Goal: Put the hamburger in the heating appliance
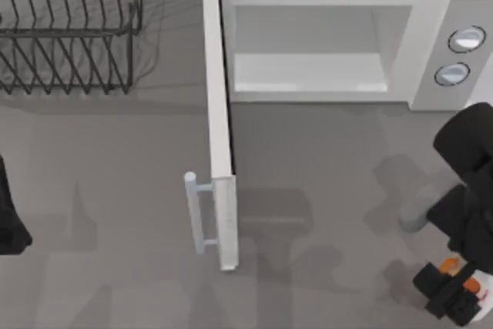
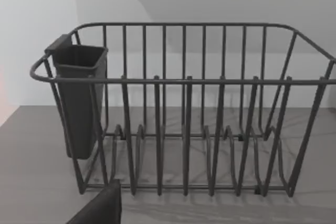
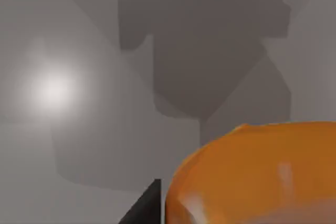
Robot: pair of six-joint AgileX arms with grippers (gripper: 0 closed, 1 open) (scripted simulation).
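Sitting in the right claw (image 1: 456,292) near the worktop's (image 1: 115,213) front right corner, the hamburger (image 3: 257,174) looks small, light and soft, best pinched gently across its sides. The right wrist view shows its glossy orange bun close up; the top view adds the microwave (image 1: 331,44), door (image 1: 219,136) swung open, well apart. The left arm is parked at the left edge, facing the wire rack (image 2: 184,114); its claw's state cannot be told.

Rack (image 1: 69,28) left of microwave (image 1: 331,44)

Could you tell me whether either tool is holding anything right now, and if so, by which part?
The right tool grips the hamburger, seemingly by its sides; the exact hold is hidden. The left arm is parked at the table's left edge.
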